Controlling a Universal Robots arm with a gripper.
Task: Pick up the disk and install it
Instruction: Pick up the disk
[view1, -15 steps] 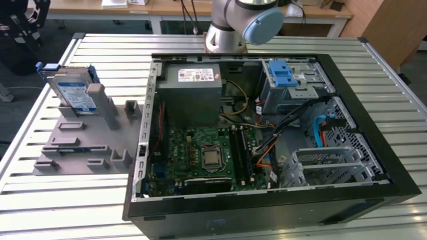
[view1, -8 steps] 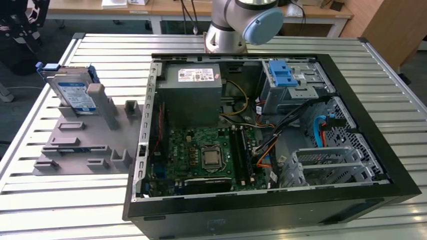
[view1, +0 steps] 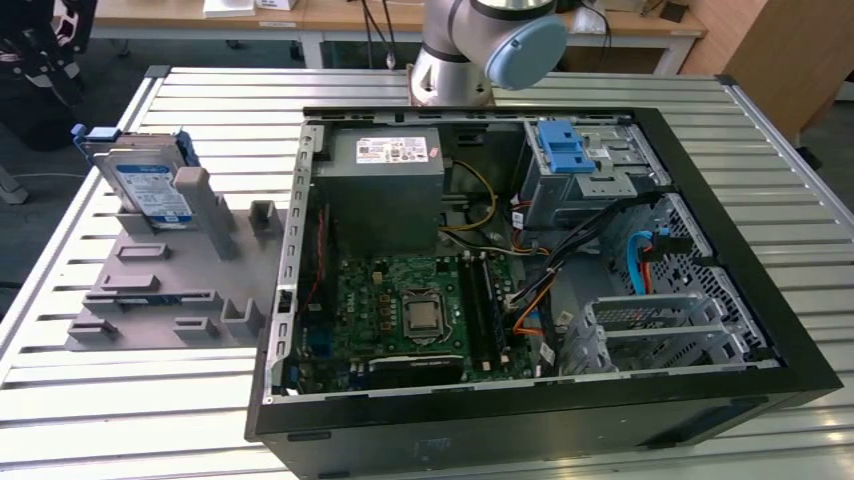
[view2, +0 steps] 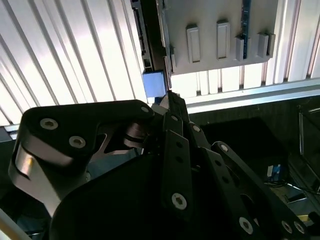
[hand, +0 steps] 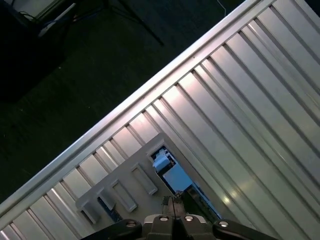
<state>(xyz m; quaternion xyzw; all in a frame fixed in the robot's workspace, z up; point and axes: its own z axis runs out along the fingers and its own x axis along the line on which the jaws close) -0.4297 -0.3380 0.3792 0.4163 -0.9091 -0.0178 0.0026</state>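
The disk (view1: 144, 185) stands on edge in a grey slotted fixture (view1: 160, 290) on the exterior view's left. It is silver-grey with a white-and-blue label and blue side rails. In both wrist views I look down on it from high above: a blue rail end and pale top edge of the disk (hand: 167, 170) in the first wrist view, and a dark edge with a blue end of the disk (view2: 152, 60) in the second. My gripper (hand: 172, 202) (view2: 169, 97) hangs above the disk, well apart from it. Its black fingers are shut together with nothing between them.
An open black computer case (view1: 747, 230) lies flat on the slatted metal table (view1: 200, 110), to the right of the fixture. Inside are a grey power-supply box (view1: 384, 190), a motherboard (view1: 400, 310) and a drive cage with a blue latch (view1: 567, 150). The arm's base (view1: 461, 50) stands behind the case.
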